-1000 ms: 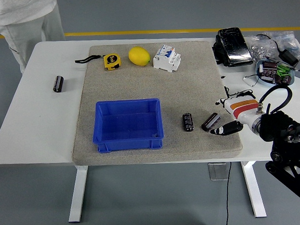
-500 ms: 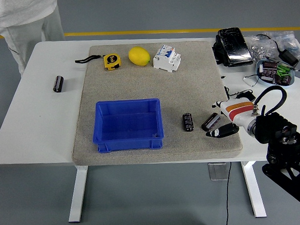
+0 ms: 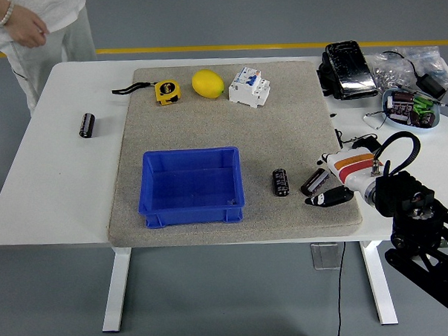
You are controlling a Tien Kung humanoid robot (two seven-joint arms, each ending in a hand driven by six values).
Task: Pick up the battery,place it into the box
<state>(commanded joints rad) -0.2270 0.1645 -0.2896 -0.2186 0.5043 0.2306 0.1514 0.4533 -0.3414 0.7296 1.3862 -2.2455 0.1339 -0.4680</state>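
Head view: battery [image 3: 281, 182] label print unreadable.

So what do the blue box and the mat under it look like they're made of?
The blue box looks like moulded plastic: uniform colour, slight sheen, ribbed rim. The mat seems to be a coarse felt or carpet-like fabric: matte, speckled grey-beige, soft rounded corners.

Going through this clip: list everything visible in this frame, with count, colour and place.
mat: 1, beige, covering the table's middle
box: 1, blue, mat's front left
batteries: 3, black; two on the mat right of the box, one on bare table far left
tape measure: 1, yellow, mat's back
lemon: 1, yellow, beside it
circuit breaker: 1, white, right of lemon
clutter: black case, bags, cables, far right
person: 1, far left corner
right hand: 1, white and black, at the rightmost battery
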